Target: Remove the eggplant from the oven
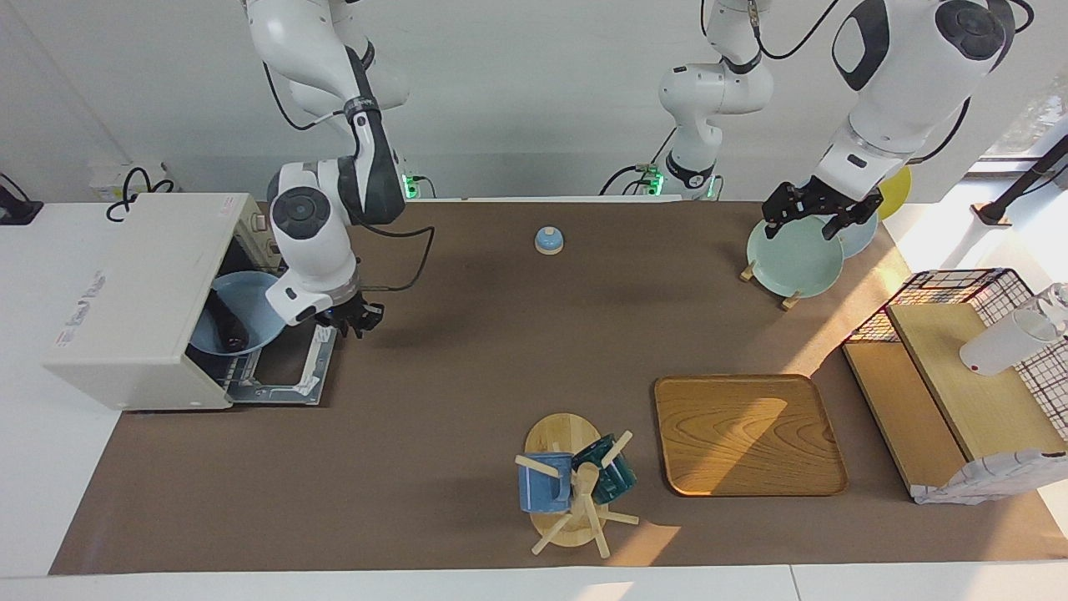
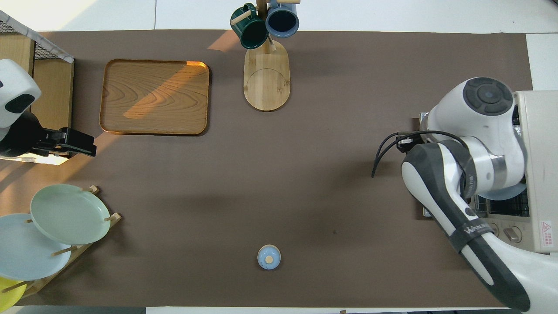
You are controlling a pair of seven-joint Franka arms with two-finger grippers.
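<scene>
While oven [image 1: 138, 300] stands at right arm's end of table with door [image 1: 279, 367] dropped flat, eggplant [image 1: 227, 327] lies on blue plate [image 1: 242, 321] half out of cavity. Right gripper [image 1: 357, 317] hovers at door's edge beside plate rim; finger gap cannot be told. Left gripper [image 1: 813, 213], fingers spread, waits high between plate [image 1: 793, 260] rack and wooden tray. Bare mat [image 1: 476, 351] mid-table; wooden tray [image 1: 747, 434] well apart.

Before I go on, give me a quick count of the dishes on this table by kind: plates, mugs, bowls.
Plates on the rack: 3, namely green plate, pale blue plate, yellow plate
Mugs on the mug tree: 2, namely green mug, blue mug
Plates in the oven: 1, the blue plate
Bowls: 0
Total: 6
</scene>
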